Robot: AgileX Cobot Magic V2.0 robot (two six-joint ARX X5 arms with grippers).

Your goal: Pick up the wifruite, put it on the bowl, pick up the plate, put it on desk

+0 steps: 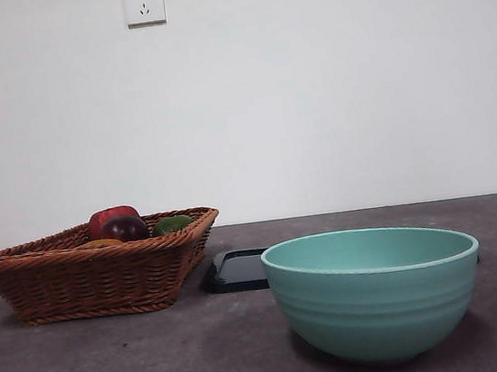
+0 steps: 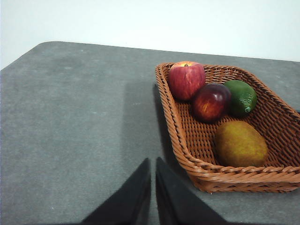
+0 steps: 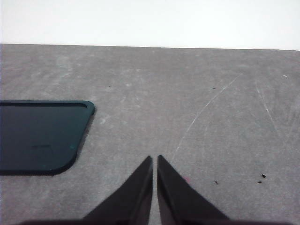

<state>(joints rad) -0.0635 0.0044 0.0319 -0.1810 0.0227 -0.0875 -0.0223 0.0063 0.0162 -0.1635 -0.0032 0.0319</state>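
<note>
Wifruite (image 2: 240, 144) lies in the basket (image 2: 197, 159) beside the rim, so the closed, empty left end effector (image 2: 153, 161) may snag wicker.

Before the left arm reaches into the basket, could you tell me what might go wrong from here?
1. The small orange-brown fruit lies close to the brown wicker basket's wall, leaving little room for the left hand, whose jaws are shut.
2. The dark purple-red fruit sits near and could get nudged.
3. The dark flat rectangular plate lies tucked behind the large teal-green bowl, awkward to grasp.
</note>
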